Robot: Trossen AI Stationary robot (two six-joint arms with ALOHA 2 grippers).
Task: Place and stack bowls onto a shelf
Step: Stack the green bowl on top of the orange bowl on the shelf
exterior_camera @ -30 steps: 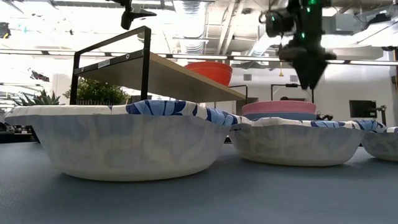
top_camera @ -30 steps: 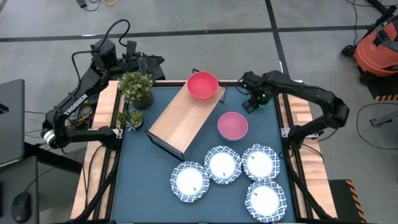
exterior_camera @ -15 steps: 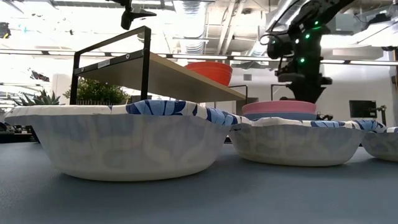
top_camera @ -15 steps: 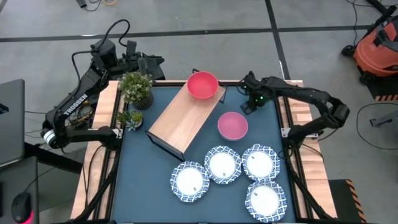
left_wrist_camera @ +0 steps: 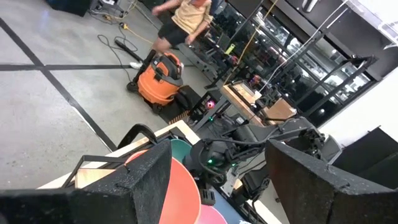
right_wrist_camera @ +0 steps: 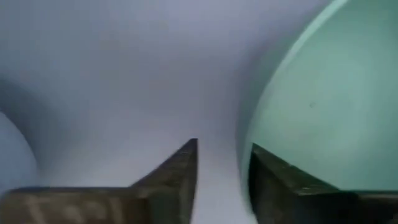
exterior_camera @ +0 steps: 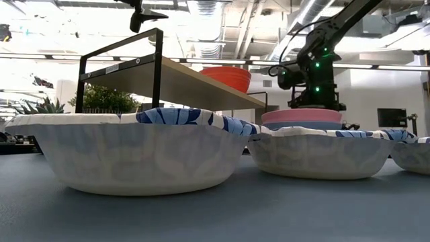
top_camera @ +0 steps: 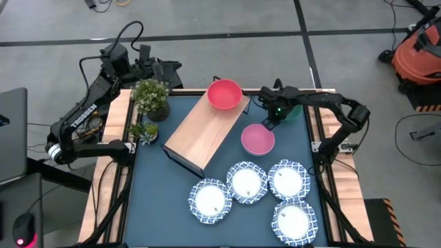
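The red bowl sits on the far end of the light-wood shelf. The pink bowl stands on the table and rests in the light blue bowl. The green bowl lies at the table's far right, partly under my right arm. My right gripper is low beside it with a narrow gap. In the right wrist view one finger is over the green bowl's inside and the other is outside its rim. Touch cannot be told. My left gripper is open, beyond the far left corner.
Several white bowls with blue patterned rims lie in a cluster at the table's near right, large in the low view. Two potted plants stand at the far left edge. Bare blue tabletop lies at the near left.
My right gripper has come down from well above the bowls to table height and has shifted toward the table's left, ending behind the pink bowl at the green bowl's rim. The arm no longer covers as much of the green bowl. No bowl has moved.
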